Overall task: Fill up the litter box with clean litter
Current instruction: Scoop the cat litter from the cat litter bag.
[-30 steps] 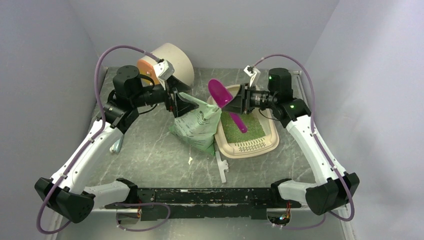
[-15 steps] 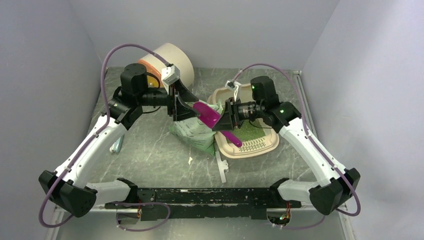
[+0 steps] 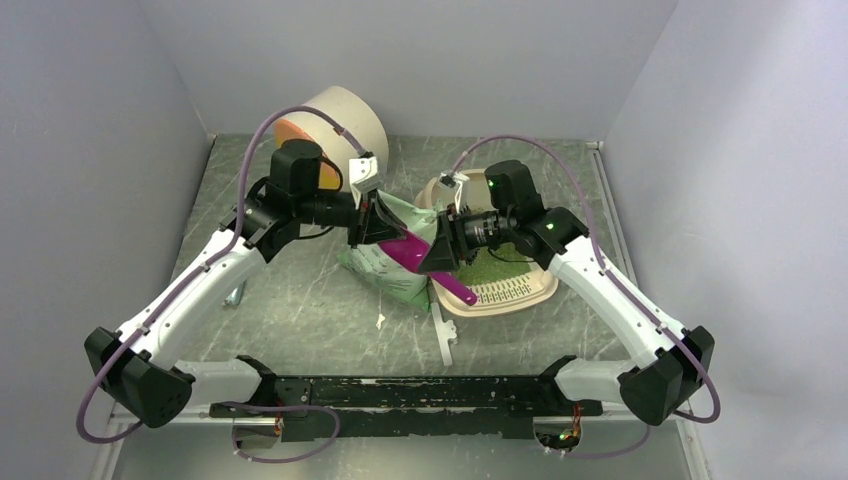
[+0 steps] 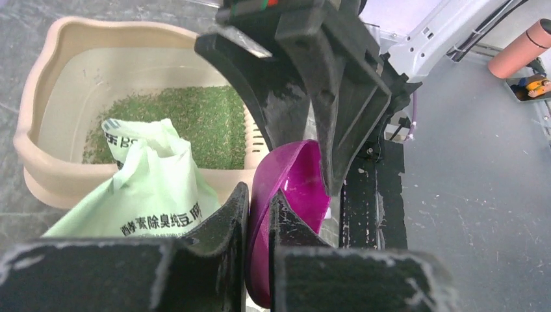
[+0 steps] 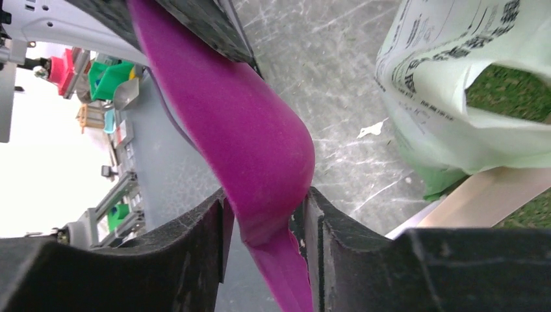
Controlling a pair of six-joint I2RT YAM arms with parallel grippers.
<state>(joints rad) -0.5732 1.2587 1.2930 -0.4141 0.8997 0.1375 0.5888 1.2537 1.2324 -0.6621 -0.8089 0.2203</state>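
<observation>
- two grippers meet on the magenta scoop (image 4: 292, 188): the left gripper (image 4: 258, 214) pinches its bowl rim, jaws narrow.
- the right gripper (image 5: 263, 221) is opening around its neck.
- the green bag (image 3: 385, 262) touches the litter box (image 4: 45, 185).
- clean litter (image 4: 195, 123) covers the tray floor.

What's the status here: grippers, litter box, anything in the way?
Shut on the magenta scoop: left gripper; opening around it: right gripper. The litter box floor partly covered by green litter. The bag leans against it.
</observation>
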